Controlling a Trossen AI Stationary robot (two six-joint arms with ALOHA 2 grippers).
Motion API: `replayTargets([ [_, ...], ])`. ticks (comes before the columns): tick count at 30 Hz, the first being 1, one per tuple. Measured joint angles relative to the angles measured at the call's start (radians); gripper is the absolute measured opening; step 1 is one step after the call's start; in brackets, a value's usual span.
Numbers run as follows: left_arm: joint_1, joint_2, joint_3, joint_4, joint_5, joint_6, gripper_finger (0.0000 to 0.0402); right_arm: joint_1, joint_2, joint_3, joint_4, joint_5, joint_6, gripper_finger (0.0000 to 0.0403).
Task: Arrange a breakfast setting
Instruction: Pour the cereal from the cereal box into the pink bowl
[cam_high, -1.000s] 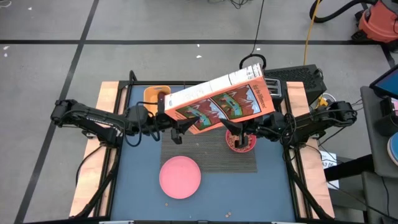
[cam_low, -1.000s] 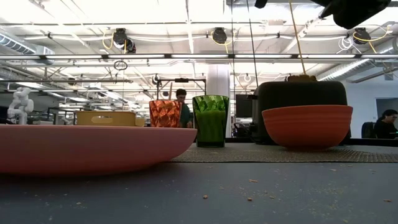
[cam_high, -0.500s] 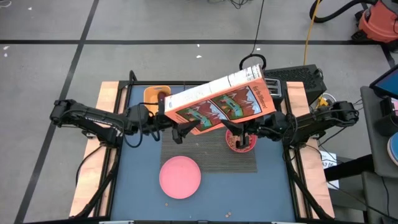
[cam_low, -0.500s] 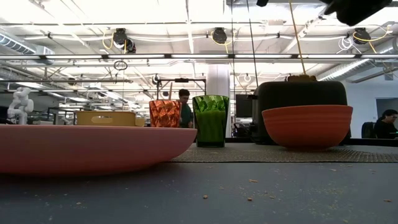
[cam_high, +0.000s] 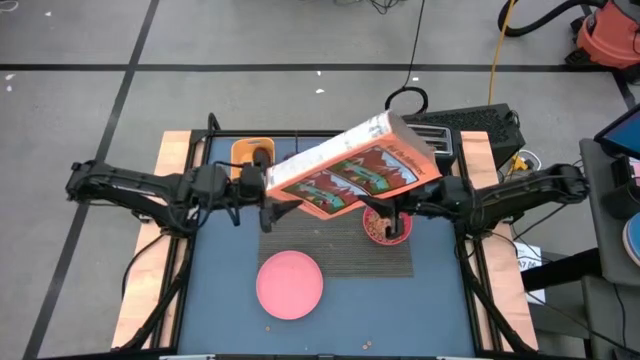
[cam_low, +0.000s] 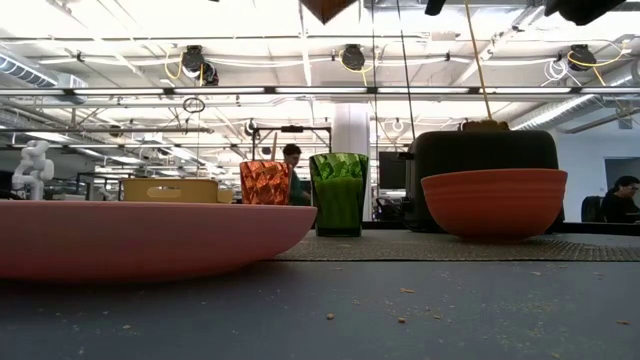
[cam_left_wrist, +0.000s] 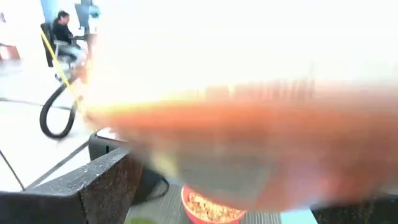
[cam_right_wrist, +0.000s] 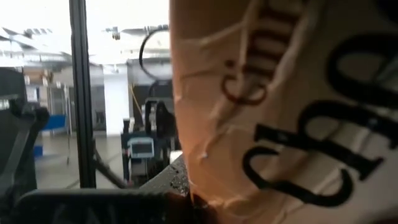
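Observation:
A big orange cereal box (cam_high: 350, 165) hangs tilted above the dark placemat (cam_high: 340, 255), its left end lower. My left gripper (cam_high: 280, 207) is at its left end and my right gripper (cam_high: 393, 207) at its near right edge, only the right one shut on it. Under the right end a red bowl (cam_high: 385, 228) with cereal stands on the placemat. The pink plate (cam_high: 290, 284) lies near the table's near edge. The red tumbler (cam_low: 265, 182) and green cup (cam_low: 339, 193) show in the low view. The fruit is out of view. My left gripper is open at the box's lower left end (cam_high: 290, 200), coming level from the table's left. My right gripper holds the box at its near right part (cam_right_wrist: 205, 186), coming from the table's right. The box is lifted clear, tilted.
A black toaster (cam_high: 470, 130) stands at the back right, behind the bowl in the low view (cam_low: 487, 150). An orange container (cam_high: 250, 152) sits at the back left. There is bare blue table left and right of the plate.
The cereal box has tipped: its left end has dropped and its right end has risen, so its top face now shows from above. One corner of it now enters the low view from above. My left arm has drawn toward the table's left.

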Motion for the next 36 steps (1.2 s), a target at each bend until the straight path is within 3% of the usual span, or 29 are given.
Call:
replayTargets([
  [25, -0.003, -0.035, 0.000, -0.050, 0.000, 0.013, 0.0392, 0.001, -0.047, -0.001, -0.474, -0.014, 0.090, 0.0085],
  [36, -0.003, 0.111, 0.000, -0.033, 0.000, -0.060, 0.0392, 0.001, -0.047, -0.001, -0.566, -0.013, 0.091, 0.0085],
])
